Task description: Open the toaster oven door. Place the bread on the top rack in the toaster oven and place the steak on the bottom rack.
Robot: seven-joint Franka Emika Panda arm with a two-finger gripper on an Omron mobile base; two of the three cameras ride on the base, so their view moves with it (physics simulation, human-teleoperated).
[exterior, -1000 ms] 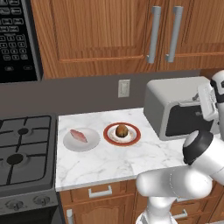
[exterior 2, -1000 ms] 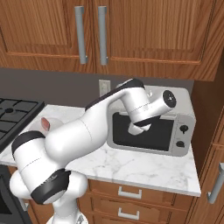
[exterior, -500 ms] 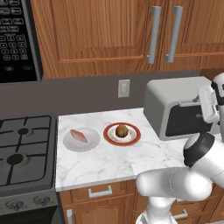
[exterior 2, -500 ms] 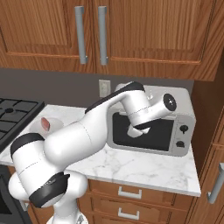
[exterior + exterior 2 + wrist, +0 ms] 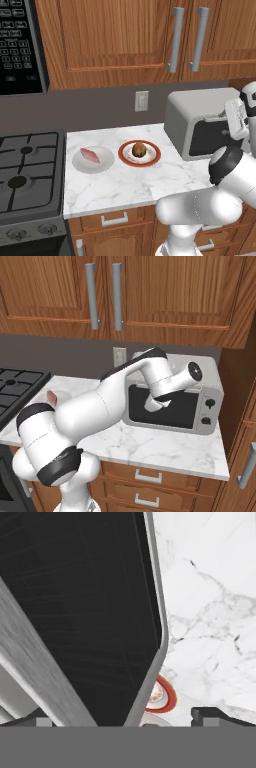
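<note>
At the right of the left base frame, the open claw (image 5: 125, 718) sits against the toaster oven door (image 5: 212, 136). Bread (image 5: 139, 149) and steak (image 5: 90, 154) rest on plates mid-worktop (image 5: 115, 182).

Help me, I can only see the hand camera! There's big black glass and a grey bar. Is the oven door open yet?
Observer: No. In the right base view the toaster oven door stands upright and shut, with the claw right in front of it.
Operator: Where's the bread?
Observer: The bread sits on a red-rimmed plate on the counter, left of the toaster oven.
Operator: And the steak?
Observer: The steak lies on a white plate, between the red-rimmed plate and the stove.
</note>
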